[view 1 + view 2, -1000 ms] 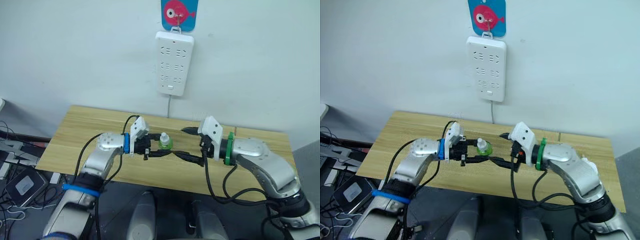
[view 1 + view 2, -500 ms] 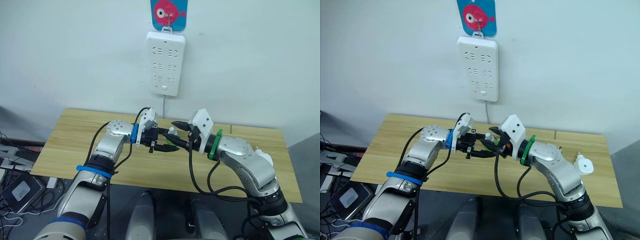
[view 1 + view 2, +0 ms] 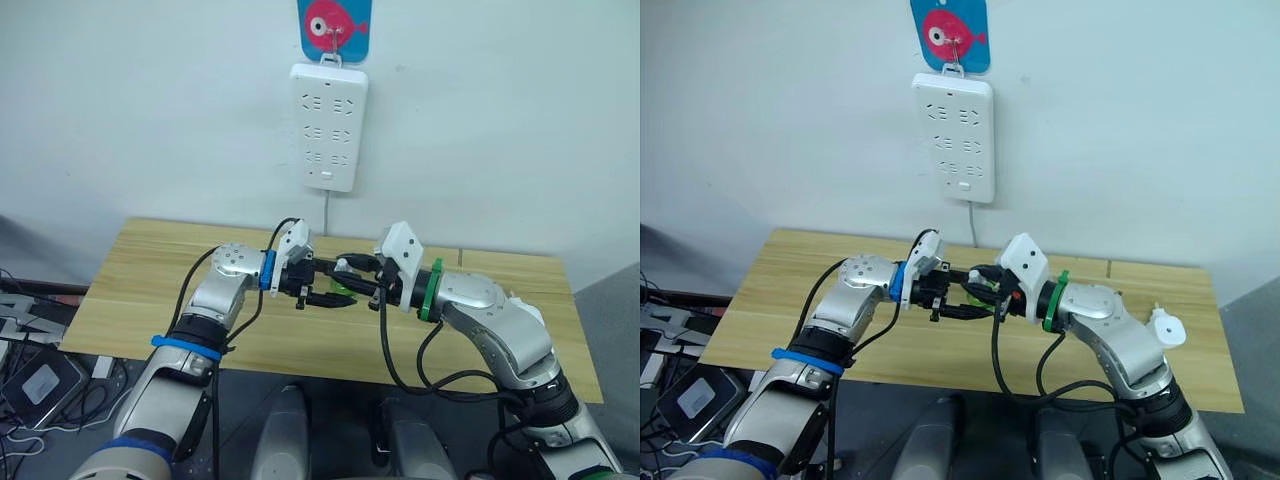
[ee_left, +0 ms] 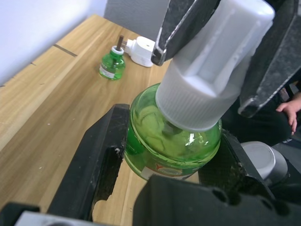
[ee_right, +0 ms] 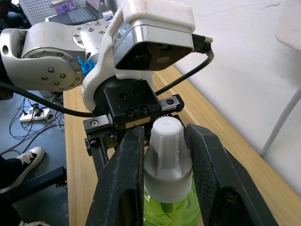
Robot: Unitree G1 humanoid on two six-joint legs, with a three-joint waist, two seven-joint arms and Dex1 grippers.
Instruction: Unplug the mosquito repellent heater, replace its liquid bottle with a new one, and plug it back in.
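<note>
A lab or test room is suggested by the bare setup: a plain wooden table is set against an unadorned white wall. A white power strip is hung from a fish-printed hook, and loose cables and electronics are scattered on the floor.

Wooden table with small green bottle beside white heater.
</note>
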